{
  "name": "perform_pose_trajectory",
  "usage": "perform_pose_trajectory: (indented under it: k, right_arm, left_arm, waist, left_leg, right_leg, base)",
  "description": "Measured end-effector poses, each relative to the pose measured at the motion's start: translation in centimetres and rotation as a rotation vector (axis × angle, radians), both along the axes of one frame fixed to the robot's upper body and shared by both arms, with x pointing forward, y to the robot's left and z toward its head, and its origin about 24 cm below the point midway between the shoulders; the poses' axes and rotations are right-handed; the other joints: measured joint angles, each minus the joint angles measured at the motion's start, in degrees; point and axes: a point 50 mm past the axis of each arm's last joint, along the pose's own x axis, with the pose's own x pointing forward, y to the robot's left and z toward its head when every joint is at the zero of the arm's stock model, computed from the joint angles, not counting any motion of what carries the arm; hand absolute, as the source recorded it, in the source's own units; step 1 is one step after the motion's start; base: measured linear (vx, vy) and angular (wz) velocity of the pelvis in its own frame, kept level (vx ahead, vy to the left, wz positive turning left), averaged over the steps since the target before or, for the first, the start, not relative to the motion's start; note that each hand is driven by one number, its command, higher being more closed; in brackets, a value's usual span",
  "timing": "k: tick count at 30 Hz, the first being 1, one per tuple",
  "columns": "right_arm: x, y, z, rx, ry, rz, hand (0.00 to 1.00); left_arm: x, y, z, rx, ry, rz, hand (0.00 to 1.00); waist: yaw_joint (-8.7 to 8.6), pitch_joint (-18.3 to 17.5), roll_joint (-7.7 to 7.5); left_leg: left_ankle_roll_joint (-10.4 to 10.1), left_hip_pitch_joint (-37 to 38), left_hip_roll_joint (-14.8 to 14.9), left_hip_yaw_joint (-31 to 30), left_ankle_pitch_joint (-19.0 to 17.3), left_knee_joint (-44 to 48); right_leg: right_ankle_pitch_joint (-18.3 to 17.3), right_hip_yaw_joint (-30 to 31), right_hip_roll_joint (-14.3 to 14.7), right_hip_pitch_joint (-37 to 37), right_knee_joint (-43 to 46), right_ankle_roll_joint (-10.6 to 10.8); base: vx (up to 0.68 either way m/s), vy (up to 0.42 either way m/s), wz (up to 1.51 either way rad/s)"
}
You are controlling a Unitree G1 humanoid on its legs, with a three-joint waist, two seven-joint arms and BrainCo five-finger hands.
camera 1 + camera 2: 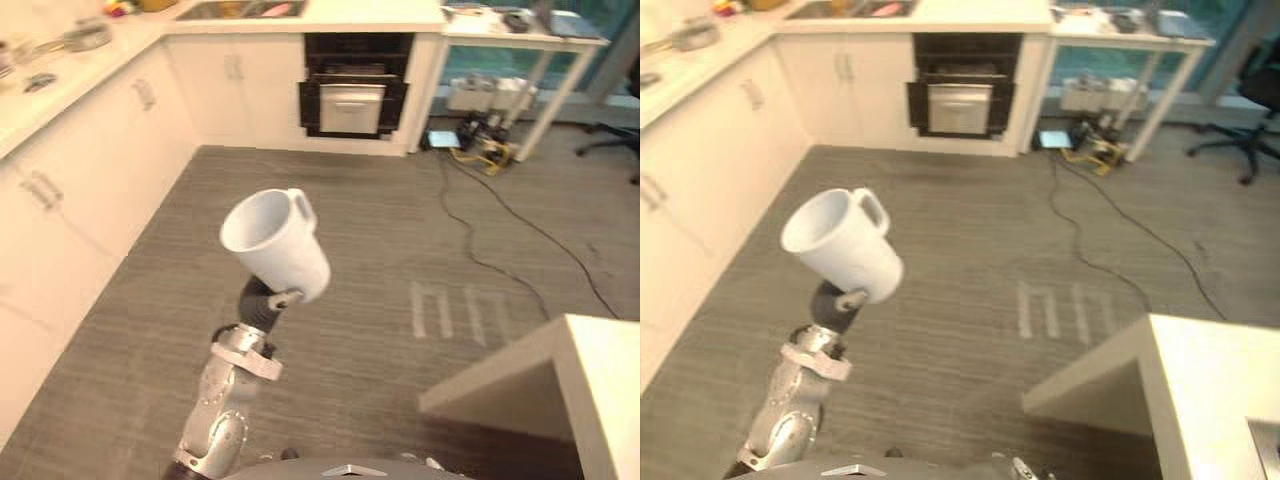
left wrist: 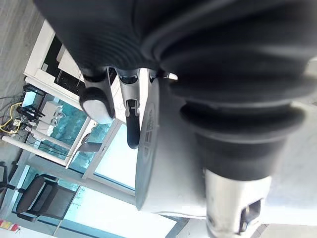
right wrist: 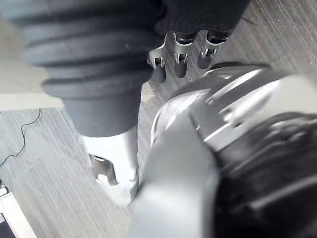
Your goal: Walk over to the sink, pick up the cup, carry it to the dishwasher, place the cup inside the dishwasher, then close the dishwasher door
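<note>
One white cup (image 1: 278,243) sits tilted at centre-left, mouth toward 10 o'clock, above the floor (image 1: 400,230). The eye views hide most of the left hand (image 2: 130,106) behind it. The wrist view shows fingers curled round its base. One dark dishwasher (image 1: 355,85) stands at 12 o'clock. The right hand (image 3: 181,59) is spread.

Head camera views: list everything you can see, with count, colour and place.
cup: one, white, tilted, held aloft mid-view
dishwasher: one, dark with silver front, in the far cabinet run
sink: one, above the far cabinets
cabinets: several, white, along left and far walls
table: one, white, far right
office chair: one, black, far right
cables: black, trailing from the table
countertop corner: one, cream, near right
left hand: gripping the cup from below
right hand: in its wrist view
</note>
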Motion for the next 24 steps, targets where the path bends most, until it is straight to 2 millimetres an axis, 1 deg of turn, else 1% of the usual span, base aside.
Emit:
perform_pose_trajectory:
  k: [1,2,3,4,5,6,7,8,9,11,12,18,20,24]
  right_arm:
    - [-0.2,0.4,-0.1,0.011,0.003,-0.004,0.0]
    - [-0.4,1.0,-0.2,0.022,0.003,-0.007,0.0]
    - [-0.6,1.6,-0.3,0.029,-0.003,-0.002,0.0]
    - [-0.6,1.9,-0.3,0.033,-0.008,-0.001,0.0]
    - [-0.5,2.5,-0.4,0.038,-0.019,0.014,0.0]
    - [-0.2,2.6,-0.3,0.029,-0.036,0.038,0.0]
    - [0.2,2.5,-0.2,0.024,-0.049,0.05,0.0]
    - [0.9,2.4,0.0,0.02,-0.075,0.088,0.0]
    - [1.2,2.1,0.1,0.006,-0.078,0.142,0.0]
    - [1.7,2.0,0.2,0.005,-0.08,0.213,0.0]
    - [4.6,4.1,-0.1,0.046,-0.107,0.351,0.0]
    - [4.6,4.1,0.0,0.046,-0.109,0.349,0.0]
    - [4.7,4.1,0.0,0.045,-0.114,0.347,0.0]
    - [4.7,4.4,0.0,0.057,-0.124,0.333,0.0]
  left_arm:
    - [0.2,-0.2,-0.1,0.006,0.004,-0.006,1.0]
    - [0.4,-0.2,-0.4,0.015,0.015,-0.008,1.0]
    - [0.5,-0.1,-1.0,0.028,0.037,-0.003,1.0]
    - [0.5,0.0,-1.3,0.036,0.046,-0.004,1.0]
    - [0.4,0.1,-1.6,0.047,0.057,-0.002,1.0]
    - [0.3,0.2,-1.9,0.062,0.067,0.004,1.0]
    - [0.3,0.2,-1.9,0.07,0.063,0.005,1.0]
    - [0.3,0.1,-1.9,0.073,0.063,0.003,1.0]
    - [0.3,0.1,-1.9,0.075,0.062,0.008,1.0]
    - [0.3,0.0,-1.8,0.069,0.06,0.021,1.0]
    - [-0.1,3.0,-3.5,0.158,0.086,0.093,1.0]
    - [0.0,3.1,-3.4,0.156,0.086,0.1,1.0]
    - [0.2,3.6,-3.3,0.15,0.086,0.129,1.0]
    - [0.6,5.1,-3.2,0.144,0.097,0.223,1.0]
  waist:
    - [-0.01,0.03,-0.8]
    - [-0.02,0.11,-1.97]
    - [-0.18,-0.12,-3.25]
    - [-0.36,-0.33,-4.01]
    - [-0.13,-0.38,-5.56]
    - [0.35,-0.76,-5.76]
    - [0.64,-0.85,-5.9]
    - [0.5,-1.08,-5.16]
    - [0.45,-1.64,-4.22]
    - [0.63,-2.08,-3.73]
    - [-0.66,-1.75,-7.69]
    - [-0.71,-1.73,-7.74]
    - [-0.87,-1.64,-7.85]
    - [-0.86,-1.22,-8.19]
  left_leg:
    - [-0.16,0.01,-0.41,-1.14,0.52,-0.39]
    - [-0.44,-0.03,-0.98,-2.82,0.97,-0.55]
    - [-1.12,-0.1,-1.49,-4.94,1.59,-0.53]
    - [-1.51,0.0,-1.83,-5.76,1.9,-0.77]
    - [-2.36,1.2,-2.57,-6.78,2.74,-2.4]
    - [-3.67,3.45,-2.38,-6.81,4.16,-5.94]
    - [-3.89,3.94,-2.22,-6.77,4.82,-7.28]
    - [-3.97,3.97,-1.31,-6.24,5.45,-7.28]
    - [-4.17,4.16,-0.59,-6.41,5.48,-7.28]
    - [-4.59,4.79,0.2,-6.43,5.41,-7.29]
    - [-4.32,3.34,-1.62,-6.85,5.48,-7.32]
    - [-3.88,3.05,-2.17,-6.86,5.29,-7.3]
    - [-3.83,2.93,-2.24,-6.93,5.24,-7.3]
    - [-3.83,3.48,-2.27,-6.99,5.24,-7.3]
  right_leg:
    - [-0.63,3.42,1.11,-0.53,-0.58,0.25]
    - [-0.97,7.65,2.45,-1.09,-1.89,0.45]
    - [-0.15,11.43,3.74,-1.28,-4.75,0.32]
    - [1.54,13.0,4.06,-1.21,-6.22,0.35]
    - [2.54,15.1,3.94,-0.64,-7.1,1.52]
    - [1.37,15.07,4.02,0.79,-9.21,2.71]
    - [1.11,14.76,4.16,1.12,-10.47,3.47]
    - [1.31,13.8,4.92,1.63,-11.37,3.14]
    - [1.8,13.41,5.72,2.57,-12.61,2.88]
    - [2.86,12.96,6.7,4.65,-15.41,2.83]
    - [7.38,10.59,5.63,8.04,-23.85,3.58]
    - [7.78,10.5,5.23,8.11,-23.81,3.82]
    - [7.69,10.41,5.21,8.05,-23.82,3.72]
    - [7.5,10.29,5.22,8.56,-23.46,3.42]
  base:
    - [-0.01,-0.099,1.37]
    - [-0.02,-0.124,0.91]
    - [-0.01,-0.136,0.86]
    - [-0.01,-0.161,0.75]
    - [0.0,-0.171,0.43]
    - [0.0,-0.179,0.21]
    - [-0.04,-0.191,0.06]
    - [-0.05,-0.184,0.06]
    - [-0.04,-0.168,0.08]
    - [0.0,-0.09,0.02]
    - [0.01,-0.035,0.01]
    - [0.0,0.0,0.0]
    - [0.0,0.0,0.0]
    - [0.0,0.0,0.0]
